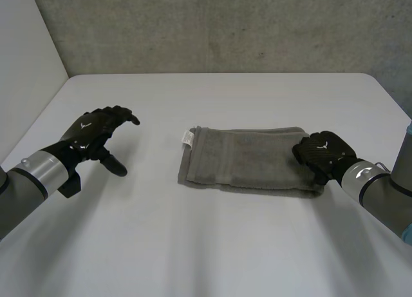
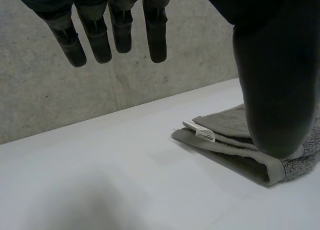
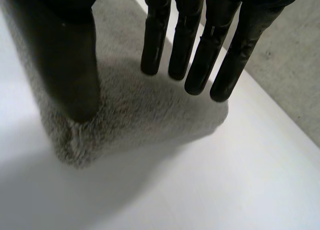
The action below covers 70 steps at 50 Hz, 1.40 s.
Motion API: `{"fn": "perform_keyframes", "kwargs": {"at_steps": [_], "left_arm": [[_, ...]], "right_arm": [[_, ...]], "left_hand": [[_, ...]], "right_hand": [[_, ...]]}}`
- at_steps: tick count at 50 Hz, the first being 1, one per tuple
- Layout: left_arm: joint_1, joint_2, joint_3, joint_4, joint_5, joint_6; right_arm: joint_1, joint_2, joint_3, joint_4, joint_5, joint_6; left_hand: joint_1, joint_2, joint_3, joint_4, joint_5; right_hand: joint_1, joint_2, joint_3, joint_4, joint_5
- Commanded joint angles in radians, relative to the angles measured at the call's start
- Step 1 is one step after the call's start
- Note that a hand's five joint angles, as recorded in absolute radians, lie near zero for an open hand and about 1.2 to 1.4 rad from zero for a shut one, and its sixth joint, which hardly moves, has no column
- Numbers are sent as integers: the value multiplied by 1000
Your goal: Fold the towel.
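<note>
Right hand (image 1: 322, 152) rests on the right end of the towel (image 1: 248, 158), back of hand up, w/ its arm coming in from the table's right side. In the right wrist view the fingers (image 3: 155, 40) are straight, side by side w/ small gaps, tips down at the towel's nap (image 3: 145, 105). Thumb is straight too, held apart from the fingers, tip at the towel's near corner. Nothing is pinched. Can't tell if the tips touch the cloth or hang just above it.

Towel is grey, folded into a long flat rectangle, lying right of ctr on the white table (image 1: 212, 245), long side across the robot's front. Stacked layers show along its left end. A small white tag (image 1: 187, 138) sticks out at the far left corner. In the left wrist view the tag (image 2: 202, 132) lies on a lower layer at that corner.

Left hand (image 1: 93, 133) is well apart from the towel, off to its left, above the table. Fingers are relaxed & a bit spread, thumb hanging below them, holding nothing. Its wrist view shows straight fingers (image 2: 155, 30) w/ gaps btwn them and the thumb wide of them, towel (image 2: 235, 152) beyond.

Grey concrete wall (image 1: 225, 26) stands behind the table.
</note>
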State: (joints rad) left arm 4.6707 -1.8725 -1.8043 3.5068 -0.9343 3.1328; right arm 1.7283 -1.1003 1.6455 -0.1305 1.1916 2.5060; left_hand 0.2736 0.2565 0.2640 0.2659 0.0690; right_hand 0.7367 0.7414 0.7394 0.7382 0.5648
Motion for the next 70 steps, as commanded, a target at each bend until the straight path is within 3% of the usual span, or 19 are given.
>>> {"fn": "perform_keyframes", "kwargs": {"at_steps": [1,6,8,9,10,12,23,28,30,31,33,35,47,58,60,68,70], "left_arm": [[-1,-2,-6,1,0,1],[-1,-4,-6,1,0,1],[0,-2,-6,3,0,1],[0,-2,-6,3,0,1],[0,-4,-6,3,0,1],[-1,-4,-6,3,2,1],[-1,-4,-6,3,2,1],[-1,-4,-7,1,2,1],[-1,-4,-7,3,2,1],[-1,-4,-7,3,2,1],[-1,-4,-7,3,0,1],[-1,-4,-7,3,0,1],[0,-4,-7,3,0,1],[2,-2,-4,3,0,1],[2,-1,0,3,0,1],[-21,9,36,5,-1,-13],[-61,7,54,26,-1,-13]], "right_arm": [[-33,68,-23,0,-6,2],[-45,89,-27,11,-4,2],[-47,85,-21,18,5,4],[-47,85,-21,18,5,4],[-47,76,-12,25,5,7],[-47,70,-9,37,6,13],[-65,5,36,69,-6,48],[-67,11,42,61,-7,48],[-72,19,43,36,-21,48],[-72,19,43,35,-21,48],[-88,23,42,11,-47,48],[-96,25,40,8,-61,47],[-138,11,28,23,-64,39],[-194,-82,-154,252,-69,-21],[-173,-87,-196,281,-69,-19],[212,-20,-364,311,-61,10],[274,17,-383,310,-61,10]], "left_hand": [[-75,-58,-65,-67,-45],[-75,-58,-65,-67,-45],[-75,-58,-65,-67,-45],[-75,-58,-65,-67,-45],[-75,-58,-65,-67,-45],[-72,-55,-62,-64,-42],[-72,-55,-62,-64,-42],[-75,-58,-65,-67,-45],[-72,-55,-62,-64,-42],[-72,-55,-62,-64,-42],[-72,-55,-62,-64,-42],[-75,-58,-65,-67,-45],[-75,-58,-65,-67,-45],[-75,-58,-65,-67,-45],[-75,-58,-65,-67,-45],[-75,-58,-65,-67,-45],[-75,-58,-65,-67,-45]], "right_hand": [[188,183,185,186,185],[179,174,176,178,177],[-89,-94,-92,-91,-92],[-91,-96,-94,-92,-94],[-280,-285,-283,-281,-283],[-372,-377,-375,-373,-375],[-358,-363,-361,-360,-361],[-153,-157,-155,-154,-155],[183,179,181,182,181],[185,180,182,184,182],[544,540,542,543,542],[658,654,656,657,656],[660,655,657,658,657],[660,655,657,658,657],[660,655,657,658,657],[660,655,657,658,657],[660,655,657,658,657]]}}
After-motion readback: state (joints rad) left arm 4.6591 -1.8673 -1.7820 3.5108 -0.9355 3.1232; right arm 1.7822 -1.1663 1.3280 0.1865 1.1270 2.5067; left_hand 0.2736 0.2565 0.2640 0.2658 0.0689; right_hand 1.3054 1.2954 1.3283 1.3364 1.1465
